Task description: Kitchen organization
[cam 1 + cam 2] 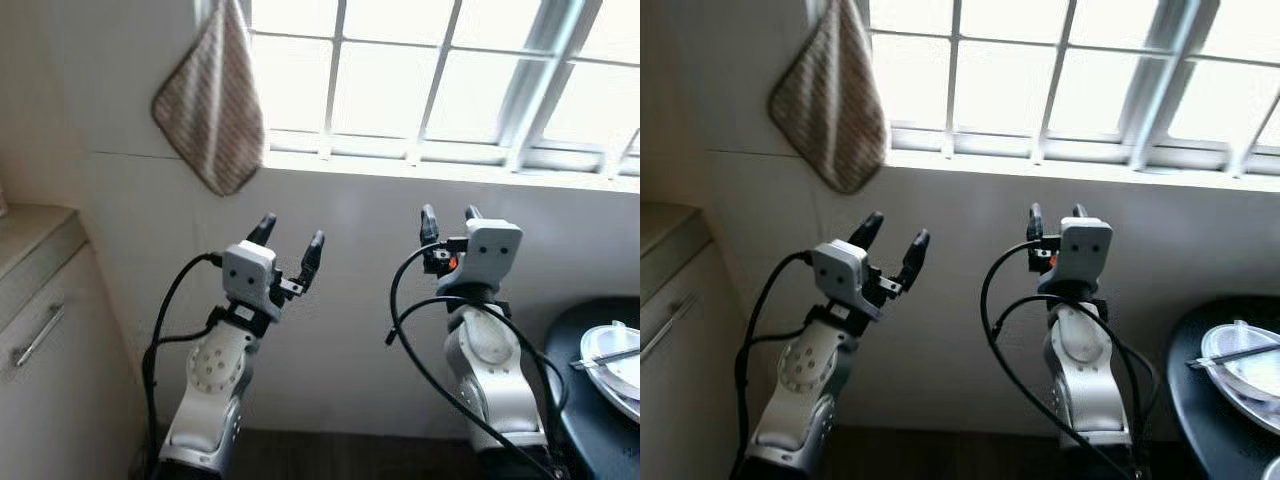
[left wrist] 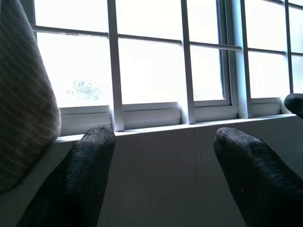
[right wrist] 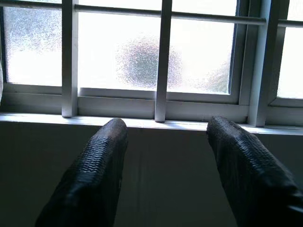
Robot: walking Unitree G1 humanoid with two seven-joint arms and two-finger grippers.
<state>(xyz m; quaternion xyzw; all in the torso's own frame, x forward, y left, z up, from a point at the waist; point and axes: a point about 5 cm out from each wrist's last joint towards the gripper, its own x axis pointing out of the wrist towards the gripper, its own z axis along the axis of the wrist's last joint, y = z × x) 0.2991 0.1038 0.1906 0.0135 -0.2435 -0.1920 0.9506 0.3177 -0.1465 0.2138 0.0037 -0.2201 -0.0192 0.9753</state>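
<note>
Head views: left gripper (image 1: 288,243) and right gripper (image 1: 446,225) both raised toward the wall under the window (image 1: 440,70), fingers spread, holding nothing; looks like an approach step, nothing picked yet; next move probably a turn toward the black table (image 1: 585,400) at right, where a plate (image 1: 598,345) with a utensil sits, well apart from both grippers; striped cloth (image 1: 210,105) hangs at upper left; cabinet (image 1: 40,340) with handle far left; dark floor below.
Left wrist view: 2 fingers (image 2: 78,182) wide apart, cloth beside, window sill ahead.
Right wrist view: fingers (image 3: 94,175) wide, frosted panes ahead.
</note>
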